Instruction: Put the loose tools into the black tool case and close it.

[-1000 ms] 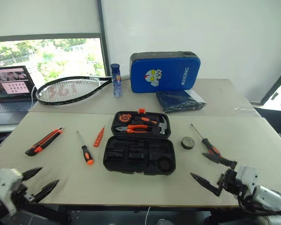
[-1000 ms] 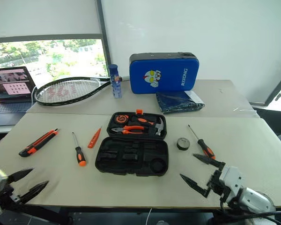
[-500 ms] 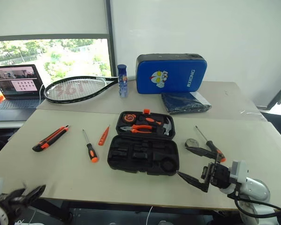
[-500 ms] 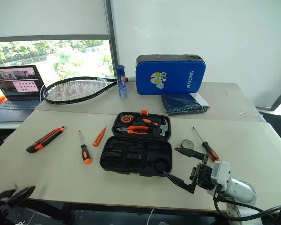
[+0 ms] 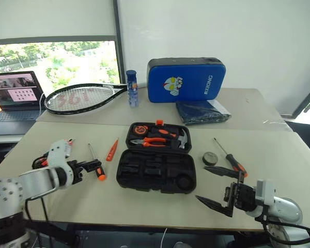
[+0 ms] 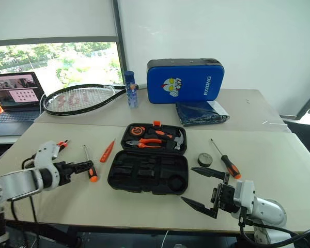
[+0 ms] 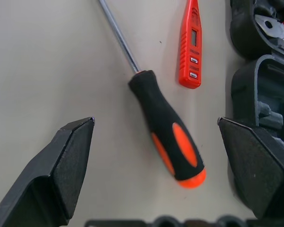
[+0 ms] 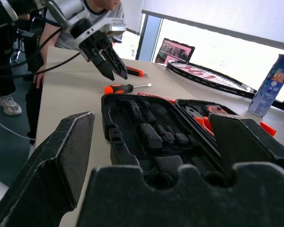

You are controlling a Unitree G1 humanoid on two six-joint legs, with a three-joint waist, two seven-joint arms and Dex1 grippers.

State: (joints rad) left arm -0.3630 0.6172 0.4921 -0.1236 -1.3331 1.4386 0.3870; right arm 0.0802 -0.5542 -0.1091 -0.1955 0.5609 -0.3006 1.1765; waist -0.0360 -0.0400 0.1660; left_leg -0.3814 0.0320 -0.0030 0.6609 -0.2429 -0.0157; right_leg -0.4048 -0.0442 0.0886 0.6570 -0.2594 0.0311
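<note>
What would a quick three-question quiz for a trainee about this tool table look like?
1. True or false: the black tool case lies open on the table.
2. Which tool lies between the open left gripper's fingers in the left wrist view? A) utility knife B) screwdriver C) tape roll
3. Fill in: the small black tape roll lies on the case's ___ side, beside the other screwdriver.

Key:
1. True. Pliers and other tools sit in its far half.
2. B, the orange-black screwdriver, not yet gripped; the slim orange tool lies next to it.
3. Right, ahead of the open right gripper.
</note>
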